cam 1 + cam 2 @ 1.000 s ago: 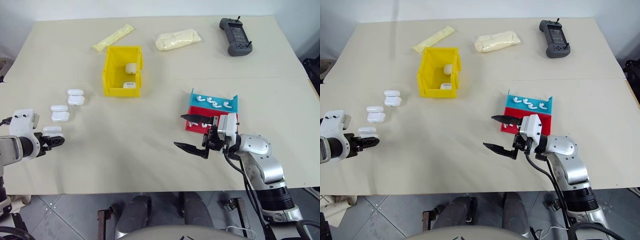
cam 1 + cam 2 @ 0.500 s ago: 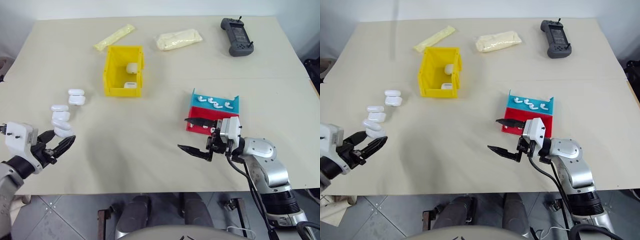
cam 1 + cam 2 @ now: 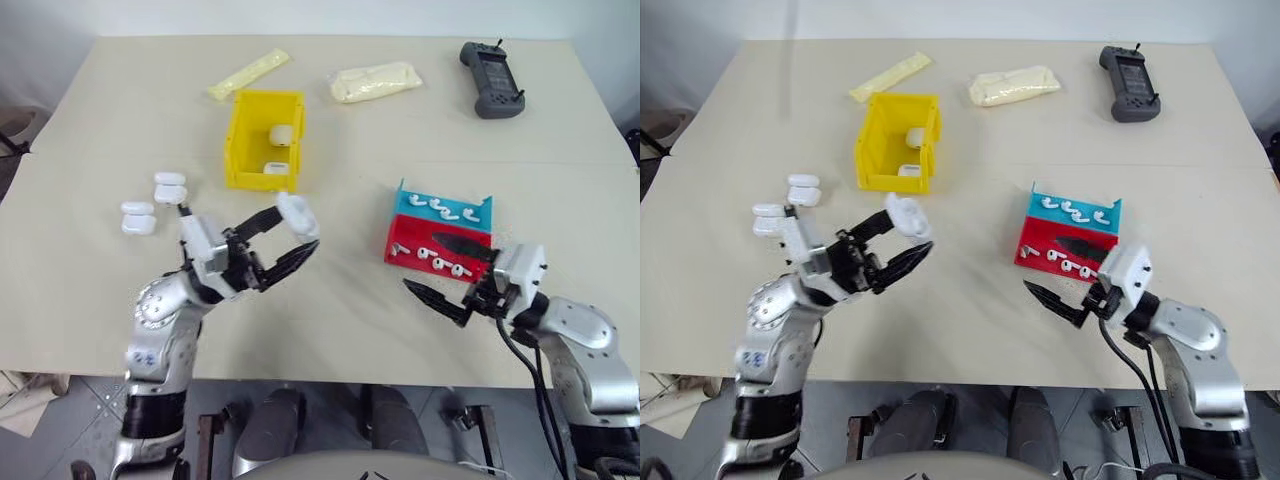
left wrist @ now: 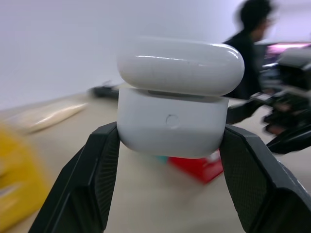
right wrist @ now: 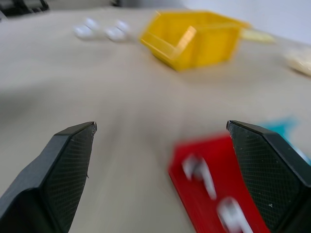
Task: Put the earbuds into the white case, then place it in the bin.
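Note:
My left gripper [image 3: 299, 227] is shut on a white case [image 3: 298, 214] and holds it up above the table's middle, just in front of the yellow bin [image 3: 240, 150]. In the left wrist view the case [image 4: 180, 97] sits lid up between both fingers. Two white cases [image 3: 279, 135] lie inside the bin. The earbuds [image 3: 446, 208] lie in a red and blue tray [image 3: 405, 240] to the right. My right gripper [image 3: 424, 262] stands open at the tray's near edge with nothing between its fingers, and its wrist view shows blurred earbuds [image 5: 199, 172].
More white cases [image 3: 169, 186] lie in a group on the left of the table. At the far edge are a yellow packet [image 3: 250, 73], a cream bag [image 3: 375, 82] and a dark handheld controller [image 3: 495, 78]. A person [image 4: 252, 29] stands in the background.
My left gripper picked a white case from the left group and swung it right and up toward the table's middle. My right gripper drew back to the right. The camera also shifted.

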